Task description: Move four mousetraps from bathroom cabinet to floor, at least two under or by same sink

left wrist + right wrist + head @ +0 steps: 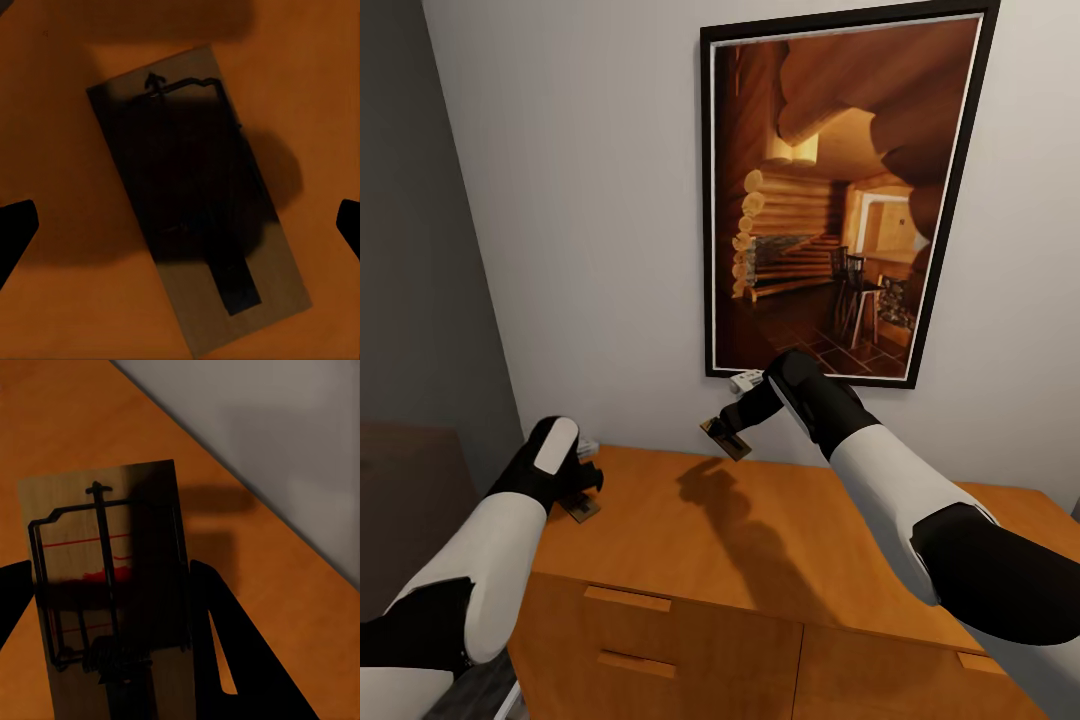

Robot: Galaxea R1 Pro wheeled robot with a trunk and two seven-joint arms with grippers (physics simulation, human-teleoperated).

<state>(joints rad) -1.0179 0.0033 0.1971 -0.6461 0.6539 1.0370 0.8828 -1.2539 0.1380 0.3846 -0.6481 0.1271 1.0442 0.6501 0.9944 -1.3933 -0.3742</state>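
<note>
Two mousetraps show. One mousetrap [583, 508] [196, 202] lies flat on the left end of the orange-brown cabinet [760, 540]. My left gripper [582, 484] [180, 229] hovers just above this trap, open, with its dark fingertips [15, 234] wide apart on either side of it. The other mousetrap [719, 437] [105, 585] hangs tilted in the air above the cabinet top near the wall. My right gripper [733, 424] [112, 619] is shut on it, a finger [217, 637] against each long edge. It casts a shadow on the wood below.
A large black-framed picture [840, 190] of a log cabin interior hangs on the white wall behind the cabinet. Drawer fronts with slim handles [628, 598] face me below the top. A dark grey wall [410, 250] stands to the left.
</note>
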